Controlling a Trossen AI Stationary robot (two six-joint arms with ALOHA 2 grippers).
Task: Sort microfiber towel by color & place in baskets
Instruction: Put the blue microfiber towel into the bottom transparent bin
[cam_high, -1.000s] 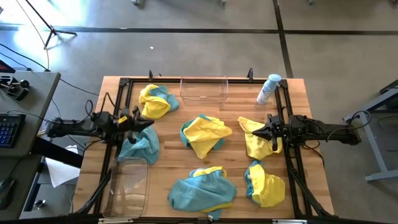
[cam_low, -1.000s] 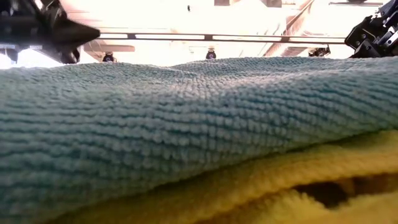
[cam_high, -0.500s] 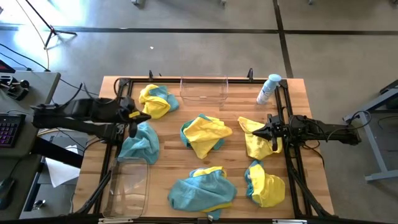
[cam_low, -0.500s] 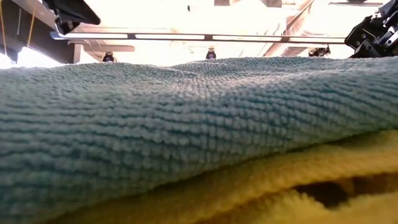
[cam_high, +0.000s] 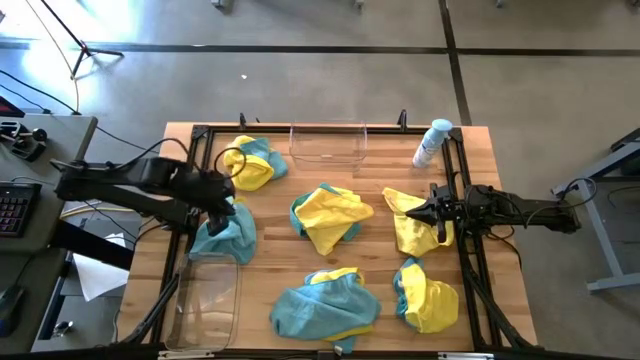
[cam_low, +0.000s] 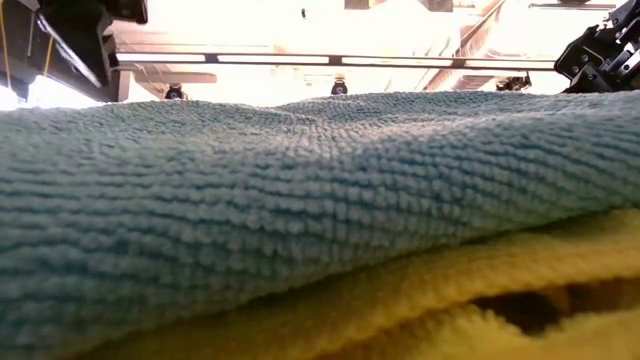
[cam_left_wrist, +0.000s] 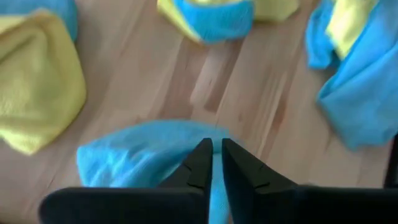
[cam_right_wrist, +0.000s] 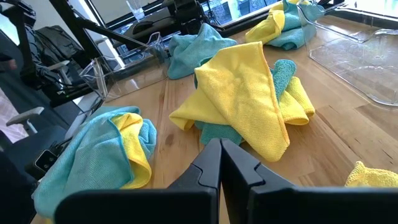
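Observation:
Several microfiber towels lie bunched on the wooden table: a teal one (cam_high: 225, 232) at the left, a yellow-and-teal bunch (cam_high: 250, 163) behind it, yellow over teal (cam_high: 330, 215) at the centre, a yellow one (cam_high: 410, 232) at the right, and two mixed bunches (cam_high: 325, 305) (cam_high: 428, 300) near the front. My left gripper (cam_high: 227, 205) (cam_left_wrist: 216, 146) points steeply down over the teal towel (cam_left_wrist: 137, 162). It is open by a narrow gap and stands clear of the cloth. My right gripper (cam_high: 407, 212) (cam_right_wrist: 220, 144) is shut and level, by the yellow towel. One clear basket (cam_high: 328, 143) stands at the far middle, another (cam_high: 208, 300) at the near left.
A white-and-blue spray bottle (cam_high: 432, 143) stands at the far right. A black frame (cam_high: 470, 260) runs along the table's sides. In the low view a teal towel (cam_low: 300, 200) lying on a yellow one (cam_low: 420, 300) fills the picture. Bare wood shows between the bunches.
My left gripper has come down a little, and has tipped from level to pointing steeply down over the teal towel at the left. The towels lie as before.

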